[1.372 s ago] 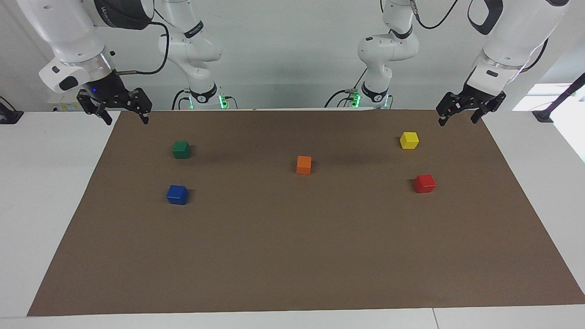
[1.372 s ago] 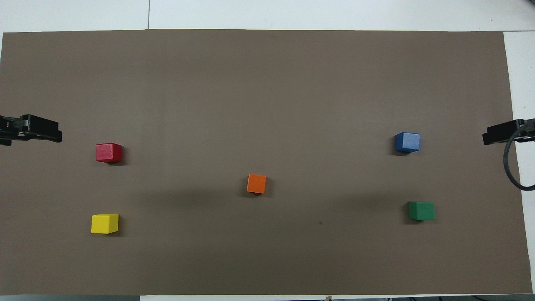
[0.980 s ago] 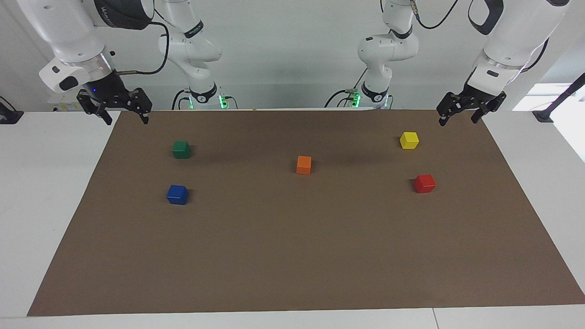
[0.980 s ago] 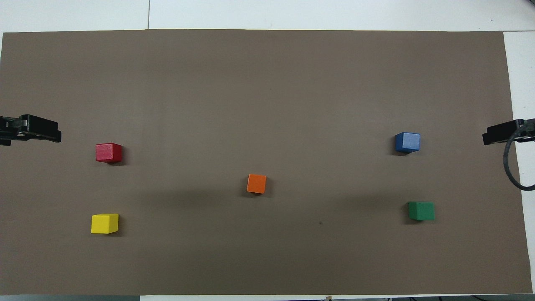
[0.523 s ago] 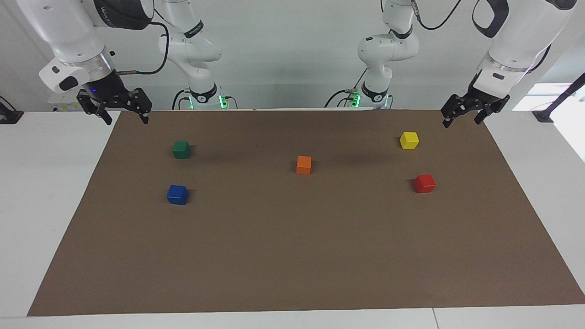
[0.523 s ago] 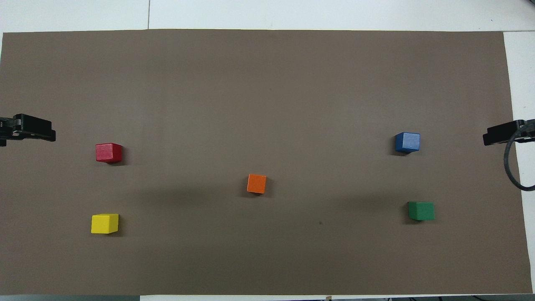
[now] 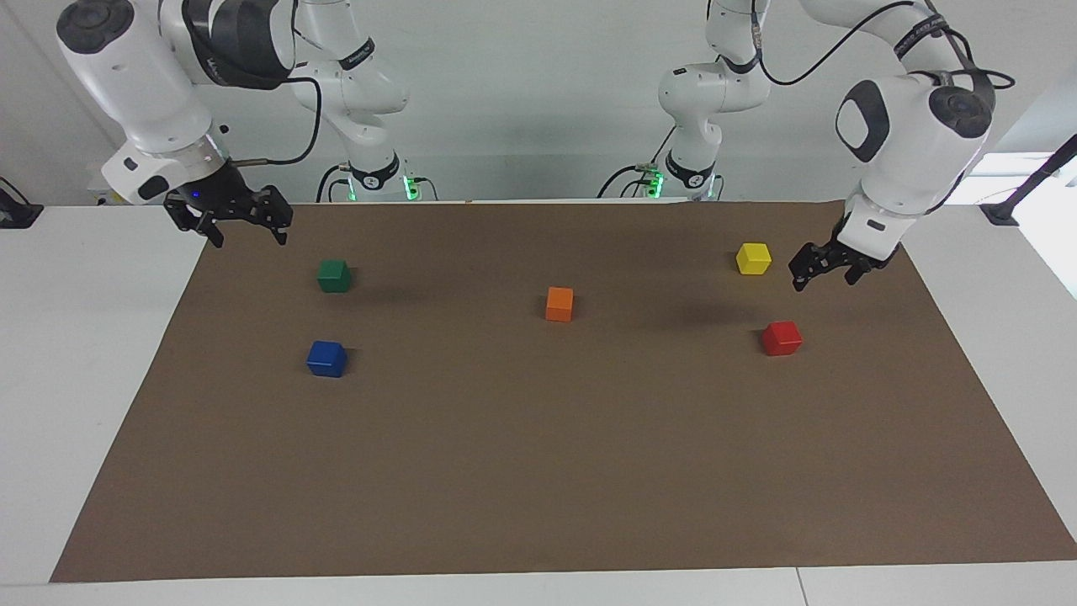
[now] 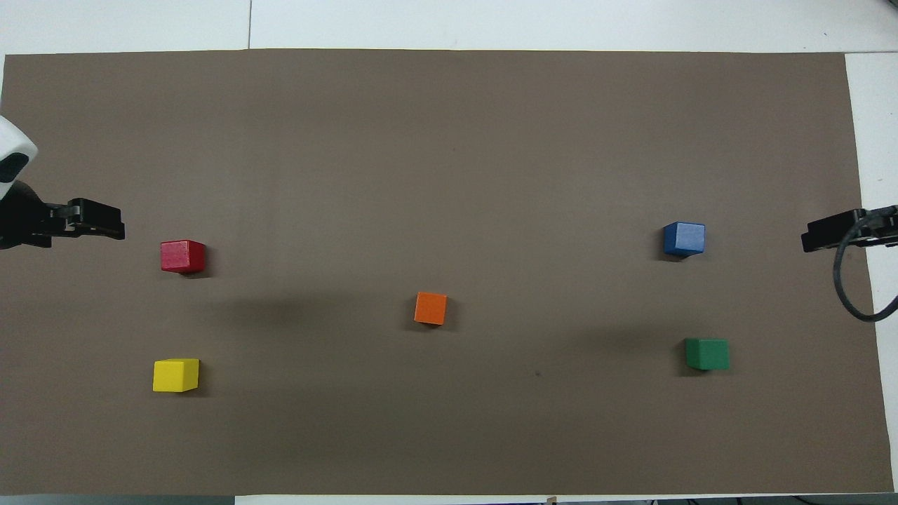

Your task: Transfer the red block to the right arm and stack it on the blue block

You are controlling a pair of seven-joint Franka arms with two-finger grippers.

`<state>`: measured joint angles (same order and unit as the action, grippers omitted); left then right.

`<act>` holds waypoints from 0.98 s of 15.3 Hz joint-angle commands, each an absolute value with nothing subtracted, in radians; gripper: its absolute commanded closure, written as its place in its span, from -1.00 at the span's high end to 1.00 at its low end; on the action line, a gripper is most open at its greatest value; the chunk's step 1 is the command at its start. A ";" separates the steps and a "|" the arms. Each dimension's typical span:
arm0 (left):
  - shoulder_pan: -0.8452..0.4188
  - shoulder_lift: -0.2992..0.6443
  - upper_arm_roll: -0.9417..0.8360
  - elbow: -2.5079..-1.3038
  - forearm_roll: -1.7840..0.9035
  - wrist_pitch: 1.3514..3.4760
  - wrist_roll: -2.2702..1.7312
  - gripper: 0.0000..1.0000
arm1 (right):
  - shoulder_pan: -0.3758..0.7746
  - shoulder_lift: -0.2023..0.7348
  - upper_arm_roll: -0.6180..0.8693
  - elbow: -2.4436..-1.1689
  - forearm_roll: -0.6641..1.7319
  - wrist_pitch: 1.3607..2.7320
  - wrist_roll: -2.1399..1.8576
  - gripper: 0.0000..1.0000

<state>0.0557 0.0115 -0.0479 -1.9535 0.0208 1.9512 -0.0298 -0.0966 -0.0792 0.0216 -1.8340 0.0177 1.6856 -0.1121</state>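
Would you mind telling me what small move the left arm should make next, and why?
Probably bring the open left gripper over the red block and lower it around it. The gripper hangs empty above the mat beside the red block, which sits untouched on the mat. The right gripper is moving down open, still away from the blue block.

Both large arms are glossy white with rounded, bulbous joints capped in dark grey or black, and thin black cables loop along their upper links. Each ends in a black two-finger gripper of skeletal linkages: the right gripper (image 7: pixel 246 227) under a wrist with a small blue light, the left gripper (image 7: pixel 826 273) under a plain white wrist.
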 commanded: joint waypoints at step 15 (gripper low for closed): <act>0.041 0.163 -0.018 -2.174 0.017 2.361 -0.031 1.00 | -0.212 0.054 0.028 -2.051 0.885 1.694 -0.557 0.95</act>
